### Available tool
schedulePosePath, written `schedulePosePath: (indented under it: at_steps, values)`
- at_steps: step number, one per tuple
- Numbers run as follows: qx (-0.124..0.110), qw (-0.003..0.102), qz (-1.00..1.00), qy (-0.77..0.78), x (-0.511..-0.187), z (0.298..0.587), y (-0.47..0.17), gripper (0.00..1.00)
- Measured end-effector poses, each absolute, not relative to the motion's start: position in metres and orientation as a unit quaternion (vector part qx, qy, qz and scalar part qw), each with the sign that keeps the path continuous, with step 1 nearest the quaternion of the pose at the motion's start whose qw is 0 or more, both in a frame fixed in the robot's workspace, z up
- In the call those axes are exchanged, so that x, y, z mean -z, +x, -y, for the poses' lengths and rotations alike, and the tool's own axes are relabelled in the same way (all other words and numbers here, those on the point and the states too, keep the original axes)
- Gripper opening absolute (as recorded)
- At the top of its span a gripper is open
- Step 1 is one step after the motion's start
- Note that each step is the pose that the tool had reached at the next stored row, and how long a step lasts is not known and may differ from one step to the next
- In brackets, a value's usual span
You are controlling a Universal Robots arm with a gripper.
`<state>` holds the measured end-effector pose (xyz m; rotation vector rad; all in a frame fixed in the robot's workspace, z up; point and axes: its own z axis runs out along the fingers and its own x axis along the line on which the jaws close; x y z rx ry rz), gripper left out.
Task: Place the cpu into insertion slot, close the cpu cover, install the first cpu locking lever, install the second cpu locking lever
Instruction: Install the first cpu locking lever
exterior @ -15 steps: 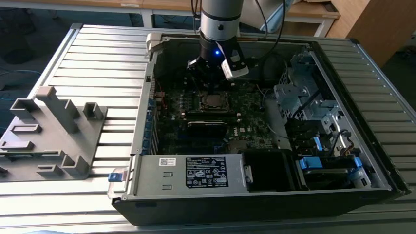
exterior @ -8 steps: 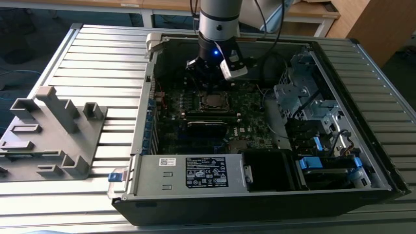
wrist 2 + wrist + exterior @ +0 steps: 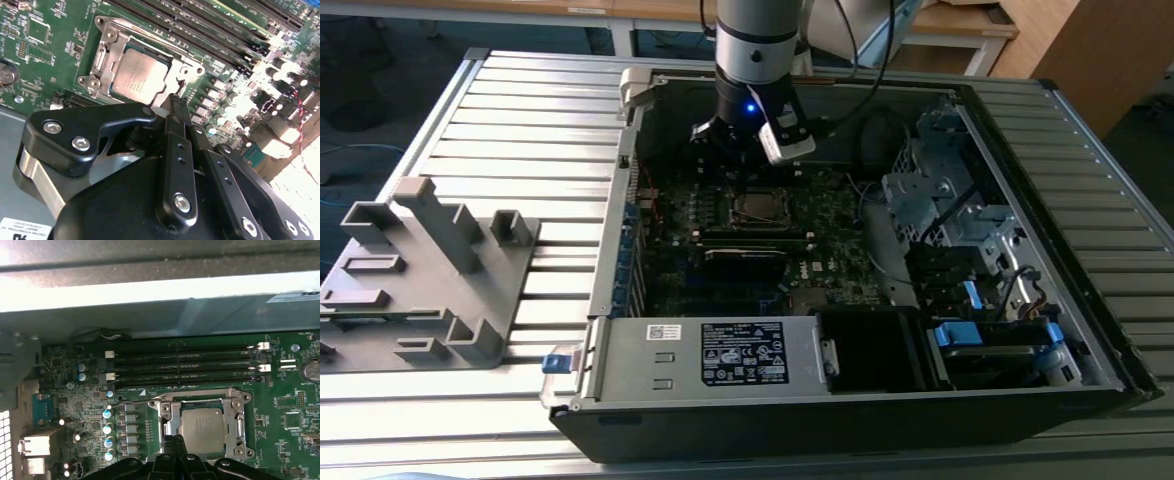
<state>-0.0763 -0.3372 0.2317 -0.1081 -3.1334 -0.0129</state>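
Centrally, in the second wrist view, the cpu lies flat in its socket on the green motherboard, dull silver top facing up. The cpu cover lies down around it, its square opening framing the chip. The gripper hangs just beside one socket edge, its two thin black fingers pressed together. Long memory slots run beside the socket in the first wrist view. In the exterior view, the arm reaches into an open computer case on a slatted metal table; a grey fixture sits at the exterior view's left.
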Motion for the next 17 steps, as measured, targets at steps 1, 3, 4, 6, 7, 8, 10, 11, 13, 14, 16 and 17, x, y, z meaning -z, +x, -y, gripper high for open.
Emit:
schedulePosePath:
  at_steps: [1, 3, 4, 6, 7, 8, 10, 11, 13, 14, 16, 17]
  values:
    - [0.004, 0.003, 0.999, -0.034, -0.2317, 0.3372, -0.0763, 0.11]
    - [0.004, 0.003, 0.999, -0.034, -0.2322, 0.3373, -0.0764, 0.11]
    - [0.004, 0.003, 0.999, -0.034, -0.2330, 0.3373, -0.0764, 0.11]
    - [0.004, 0.003, 0.999, -0.034, -0.2351, 0.3372, -0.0764, 0.11]
    - [0.004, 0.003, 0.999, -0.034, -0.2359, 0.3372, -0.0764, 0.11]
    - [0.004, 0.003, 0.999, -0.034, -0.2366, 0.3372, -0.0764, 0.11]
    - [0.004, 0.003, 0.999, -0.034, -0.2371, 0.3372, -0.0764, 0.11]
    - [0.004, 0.003, 0.999, -0.034, -0.2371, 0.3372, -0.0764, 0.11]
    - [0.004, 0.003, 0.999, -0.034, -0.2372, 0.3372, -0.0764, 0.11]
    - [0.004, 0.003, 0.999, -0.034, -0.2373, 0.3372, -0.0764, 0.11]
    - [0.004, 0.003, 0.999, -0.034, -0.2373, 0.3372, -0.0764, 0.11]
    - [0.004, 0.003, 0.999, -0.034, -0.2373, 0.3372, -0.0765, 0.11]
